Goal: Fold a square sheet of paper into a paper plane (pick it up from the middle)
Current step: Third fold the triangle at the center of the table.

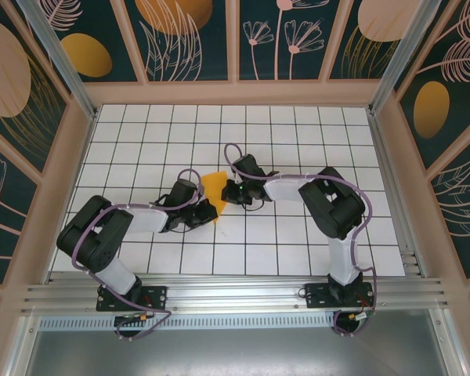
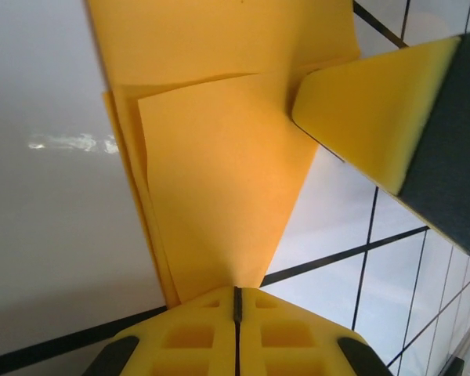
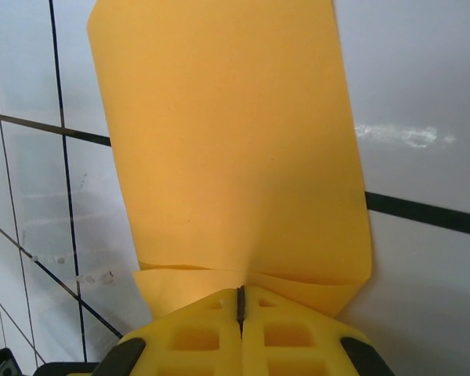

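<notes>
**A:** Obs. 1: where is the sheet of paper (image 1: pixel 212 192)?

**B:** At the centre of the top view, over the white gridded table (image 1: pixel 298 133), between the two wrists. The left gripper (image 2: pixel 236 304) is pressed together on one edge, at the bottom centre of the left wrist view. The right gripper (image 3: pixel 240 301) is pressed together on another edge, at the bottom centre of its own view. Both pinch paper, with no gap between the jaws.

**A:** Obs. 2: handling?

**B:** Judgement only. The paper is very light, thin and limp across a span, and stiff only along a crease. It is smooth, so it is likely to slide out of the pads if tugged. It would wrinkle or tear if the arms pulled apart. The best hold is at an edge beside a fold line, with all layers in the pinch and the paper kept slack.

**A:** Obs. 3: hidden or unclear?

**B:**
- The left wrist view shows overlapped layers, but the count is uncertain.
- Whether the paper touches the table: cannot tell.
- In the top view the wrists cover both pinch points and part of the outline.
- One yellow pad (image 2: pixel 368 117) of the right gripper enters the upper right of the left wrist view. Its grip line sits behind it, unseen.
</notes>
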